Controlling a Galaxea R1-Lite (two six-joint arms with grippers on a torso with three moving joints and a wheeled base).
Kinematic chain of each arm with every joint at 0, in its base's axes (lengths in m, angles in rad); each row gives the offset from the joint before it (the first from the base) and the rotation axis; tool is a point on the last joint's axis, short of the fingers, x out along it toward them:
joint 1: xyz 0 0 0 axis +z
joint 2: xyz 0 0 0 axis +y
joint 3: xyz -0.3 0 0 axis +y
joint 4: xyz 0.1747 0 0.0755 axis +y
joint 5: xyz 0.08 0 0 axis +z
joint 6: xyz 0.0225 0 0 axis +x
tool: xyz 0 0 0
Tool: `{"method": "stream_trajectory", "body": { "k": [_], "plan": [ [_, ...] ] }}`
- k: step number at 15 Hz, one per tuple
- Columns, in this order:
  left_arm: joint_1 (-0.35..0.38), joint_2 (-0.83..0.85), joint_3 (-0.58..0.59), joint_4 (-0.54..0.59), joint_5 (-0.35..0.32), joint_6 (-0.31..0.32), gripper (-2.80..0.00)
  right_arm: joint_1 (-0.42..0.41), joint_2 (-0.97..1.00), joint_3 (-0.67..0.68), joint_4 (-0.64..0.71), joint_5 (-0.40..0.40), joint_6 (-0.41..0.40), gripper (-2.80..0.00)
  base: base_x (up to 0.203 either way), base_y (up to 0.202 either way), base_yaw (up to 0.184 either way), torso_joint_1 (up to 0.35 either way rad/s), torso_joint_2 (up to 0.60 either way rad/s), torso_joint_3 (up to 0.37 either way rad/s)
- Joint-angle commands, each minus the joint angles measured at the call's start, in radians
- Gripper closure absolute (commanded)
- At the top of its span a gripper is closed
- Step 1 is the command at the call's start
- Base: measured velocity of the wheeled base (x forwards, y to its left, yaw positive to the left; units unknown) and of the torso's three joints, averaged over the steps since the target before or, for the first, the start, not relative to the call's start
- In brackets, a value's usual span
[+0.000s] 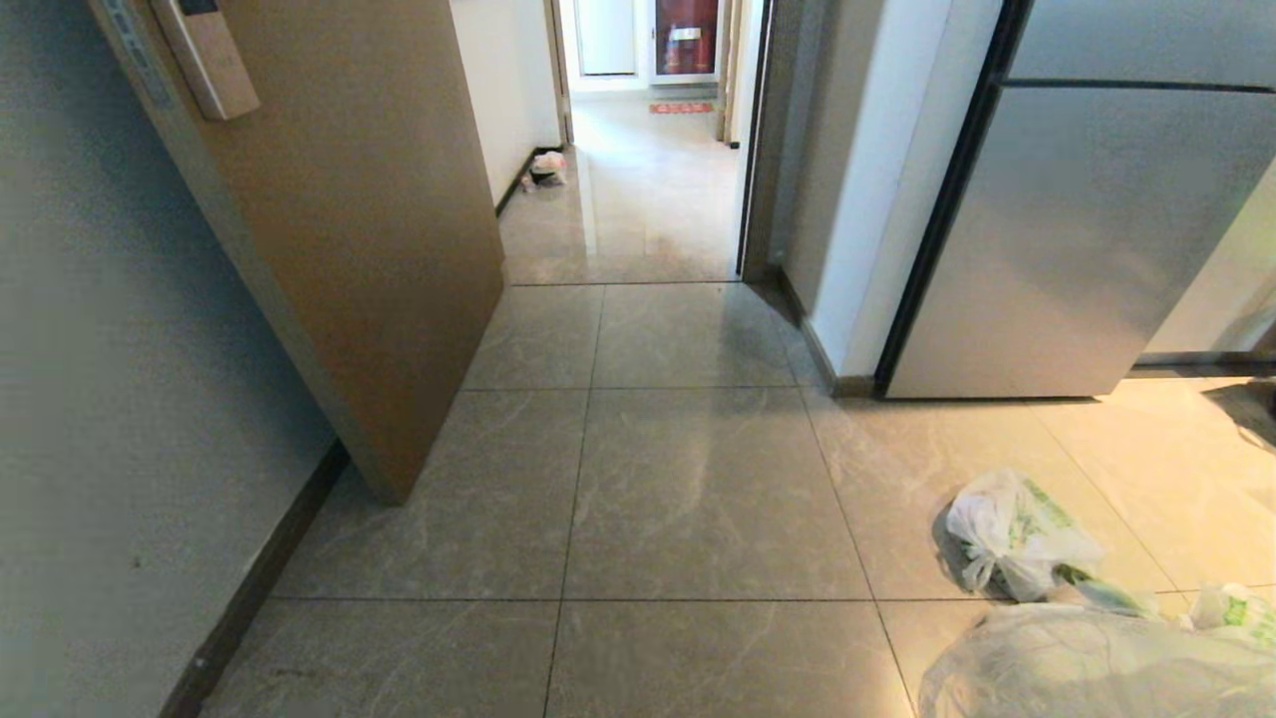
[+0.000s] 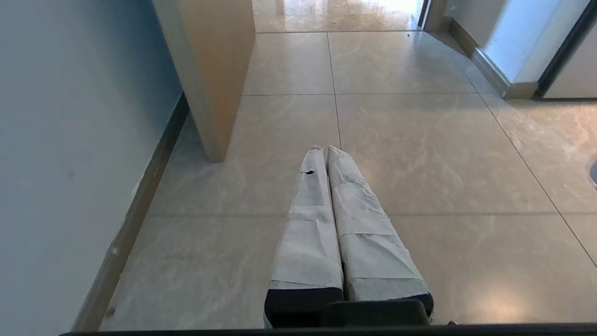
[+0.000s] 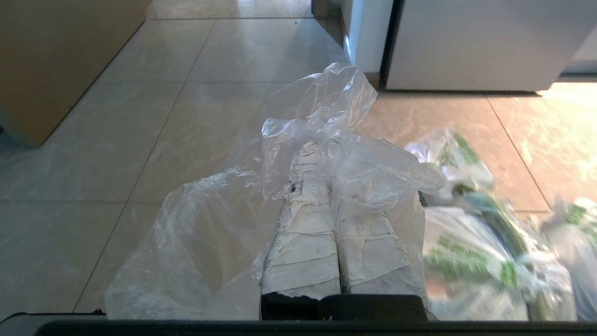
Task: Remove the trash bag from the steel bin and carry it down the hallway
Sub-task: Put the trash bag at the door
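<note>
At the end of my right arm, my right gripper (image 3: 326, 154) has its two taped fingers (image 3: 303, 224) pressed together, and they pinch the trash bag (image 3: 200, 233). The clear crinkly plastic bunches over my fingertips and hangs down under them, above the floor (image 3: 186, 116). I hold one trash bag. I cannot see the steel bin anywhere.

My left gripper (image 2: 326, 150) holds nothing. Its two wrapped fingers (image 2: 308, 219) are pressed together and point out over bare tiles.

Just beside my trash bag, on my right, lie white bags with green print (image 3: 471, 233). From my head I count two of them: one white bag (image 1: 1017, 538) on the tiles and a bit of a second bag (image 1: 1236, 610) at the edge of view. The trash bag (image 1: 1087, 663) shows there too, low on my right.

On my left is one wall (image 1: 110, 399) with a dark baseboard (image 1: 269, 558) along its foot. One tan door (image 1: 369, 239) stands open and sticks out from that wall; its edge narrows the way on the left. On my right is one big grey fridge (image 1: 1087, 229), with a white wall corner (image 1: 857, 199) beside it.

Between the door and that corner the tiles are open and wide. Straight ahead is the doorway, and past it the hallway (image 1: 648, 189) runs on. One small heap of rubbish (image 1: 547, 167) lies far off by the hallway's left wall. The middle of the hallway floor is open.
</note>
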Motion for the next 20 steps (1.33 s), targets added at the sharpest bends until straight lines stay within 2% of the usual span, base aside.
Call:
{"method": "stream_trajectory", "body": {
  "k": [1, 20],
  "plan": [
    [0.000, 0.000, 0.002, -0.001, 0.000, 0.000, 0.00, 0.000, 0.001, 0.002, 0.000, 0.000, 0.000, 0.00, 0.187, 0.000, 0.001, 0.001, 0.00, 0.007],
    [0.000, 0.000, 0.002, -0.001, 0.000, 0.000, 0.00, 0.000, 0.001, 0.003, 0.000, 0.000, 0.000, 0.00, 0.192, 0.000, 0.001, 0.002, 0.00, 0.003]
  ]
}}
